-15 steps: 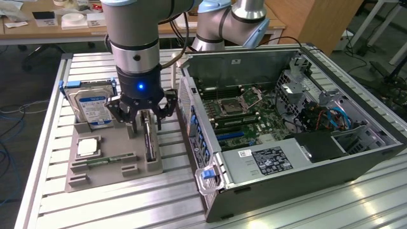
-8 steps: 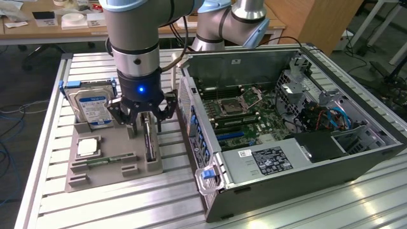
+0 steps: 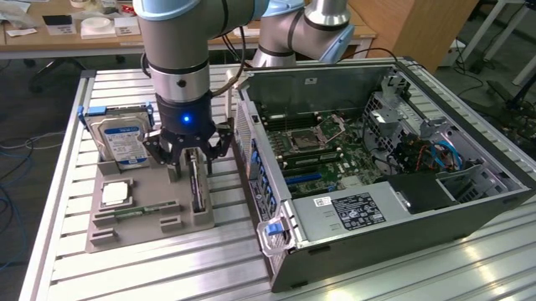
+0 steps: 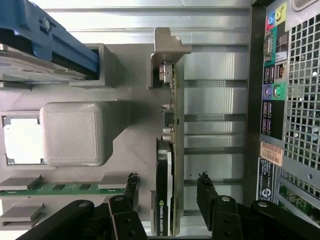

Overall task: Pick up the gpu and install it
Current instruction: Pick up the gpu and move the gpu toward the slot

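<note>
**Worktop** (image 3: 125, 276): a slatted aluminium surface that carries everything below.

**Computer case** (image 3: 377, 157): lies towards the exterior view's right with its side panel off, so the motherboard is exposed. Its rear port panel (image 4: 285, 100) faces the holder.

**Robot arm** (image 3: 176, 56): descends vertically over the holder, with a blue light lit on the wrist.

**Grey holder** (image 3: 142, 219): a moulded tray on the worktop, just beside the case on the exterior view's left.

**Hard drive** (image 3: 122, 141): stands upright in a slot at the holder's far end, blue-and-white label facing out.

**Gpu** (image 3: 198, 194): stands on edge in the holder slot nearest the case. In the wrist view the gpu (image 4: 170, 165) is a thin green board with a metal bracket at its far end.

**End effector** (image 3: 193, 172): released and spread wide, straddling the gpu. In the wrist view the end effector (image 4: 167, 186) has one black fingertip (image 4: 131, 187) on each side of the card, both apart from it.

**Memory stick** (image 3: 138, 212): stands on its long edge in the holder.
</note>
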`<act>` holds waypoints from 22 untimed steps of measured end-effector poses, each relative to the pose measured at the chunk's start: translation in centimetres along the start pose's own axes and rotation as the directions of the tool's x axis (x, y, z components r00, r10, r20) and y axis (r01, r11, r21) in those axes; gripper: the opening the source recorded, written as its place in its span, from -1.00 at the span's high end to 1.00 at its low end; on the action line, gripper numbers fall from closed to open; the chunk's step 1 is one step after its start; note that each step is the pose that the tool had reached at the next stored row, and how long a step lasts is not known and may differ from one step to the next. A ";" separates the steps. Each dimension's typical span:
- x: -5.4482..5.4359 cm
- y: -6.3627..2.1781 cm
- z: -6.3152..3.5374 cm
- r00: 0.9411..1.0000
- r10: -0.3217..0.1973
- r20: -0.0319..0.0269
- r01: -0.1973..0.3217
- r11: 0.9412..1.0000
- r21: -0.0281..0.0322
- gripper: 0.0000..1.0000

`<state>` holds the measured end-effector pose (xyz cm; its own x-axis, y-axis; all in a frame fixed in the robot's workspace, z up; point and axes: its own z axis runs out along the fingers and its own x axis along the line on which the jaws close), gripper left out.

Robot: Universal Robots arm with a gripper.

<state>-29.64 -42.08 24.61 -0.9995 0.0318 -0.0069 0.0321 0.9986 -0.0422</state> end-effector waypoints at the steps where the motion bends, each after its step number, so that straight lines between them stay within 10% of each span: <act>1: 0.0 0.01 0.17 1.000 -0.002 -0.001 0.002 1.000 0.000 -0.18; 22: 0.0 0.17 2.91 0.999 -0.047 -0.003 0.047 0.999 0.000 -0.18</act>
<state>-29.65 -42.03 21.69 -0.9999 -0.0147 -0.0020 -0.0146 0.9990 -0.0425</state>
